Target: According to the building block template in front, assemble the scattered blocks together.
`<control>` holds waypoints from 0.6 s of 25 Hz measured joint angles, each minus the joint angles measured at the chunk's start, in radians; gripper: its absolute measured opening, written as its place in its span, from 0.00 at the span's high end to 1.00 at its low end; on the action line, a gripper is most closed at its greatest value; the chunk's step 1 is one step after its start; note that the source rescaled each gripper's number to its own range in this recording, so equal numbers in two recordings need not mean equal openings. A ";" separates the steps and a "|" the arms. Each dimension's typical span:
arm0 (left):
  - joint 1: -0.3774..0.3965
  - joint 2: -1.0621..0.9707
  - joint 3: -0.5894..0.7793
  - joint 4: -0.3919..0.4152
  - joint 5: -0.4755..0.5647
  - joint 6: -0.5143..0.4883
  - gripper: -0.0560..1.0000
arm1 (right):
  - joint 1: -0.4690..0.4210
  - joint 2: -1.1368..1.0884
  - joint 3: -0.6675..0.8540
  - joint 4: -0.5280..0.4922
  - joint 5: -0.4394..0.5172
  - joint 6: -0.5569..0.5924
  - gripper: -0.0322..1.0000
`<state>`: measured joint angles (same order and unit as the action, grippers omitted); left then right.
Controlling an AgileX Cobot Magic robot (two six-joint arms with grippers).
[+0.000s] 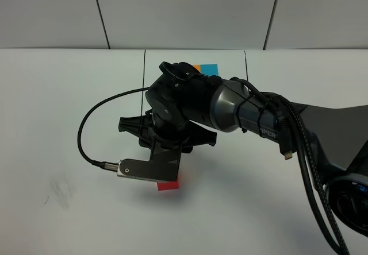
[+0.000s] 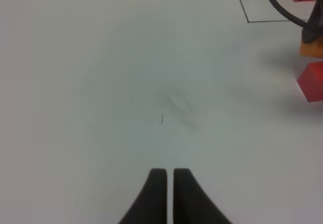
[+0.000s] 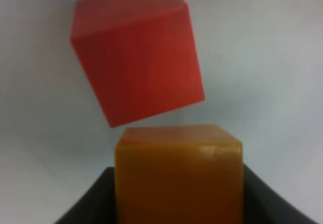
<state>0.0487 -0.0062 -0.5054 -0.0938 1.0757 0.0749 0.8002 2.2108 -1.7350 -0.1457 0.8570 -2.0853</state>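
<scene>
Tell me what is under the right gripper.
A red cube peeks out beneath it; an orange cube sits between its fingers. Anything else under the arm is covered.

Table (image 2: 75, 82) white, under left gripper (image 2: 165, 172). Faint grey scuff (image 2: 177, 103) and tiny dark tick (image 2: 161, 119) on table just ahead of it. Grey panelled wall (image 1: 184, 14) far beyond.

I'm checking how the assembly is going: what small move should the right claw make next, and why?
Probably ease the orange cube forward until its face meets the red cube. The right claw grips the orange cube, a gap separates the two, and the red cube sits turned relative to it, so squaring up may be needed.
</scene>
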 joint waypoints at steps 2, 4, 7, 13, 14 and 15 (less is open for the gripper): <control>0.000 0.000 0.000 0.000 0.000 0.000 0.94 | 0.000 0.002 0.000 0.000 0.002 0.000 0.46; 0.000 0.000 0.000 0.000 0.000 0.000 0.94 | 0.000 0.007 0.000 0.000 0.002 0.000 0.46; 0.000 0.000 0.000 0.000 0.000 -0.001 0.94 | 0.000 0.021 0.000 0.002 0.002 0.000 0.46; 0.000 0.000 0.000 0.000 0.000 -0.001 0.94 | 0.000 0.035 0.000 0.007 0.001 0.000 0.46; 0.000 0.000 0.000 0.000 0.000 -0.001 0.94 | 0.000 0.035 0.000 0.008 0.001 0.000 0.46; 0.000 0.000 0.000 0.000 0.000 -0.001 0.94 | 0.000 0.035 0.000 0.009 0.001 0.000 0.46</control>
<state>0.0487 -0.0062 -0.5054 -0.0938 1.0757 0.0739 0.8002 2.2462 -1.7350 -0.1366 0.8578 -2.0853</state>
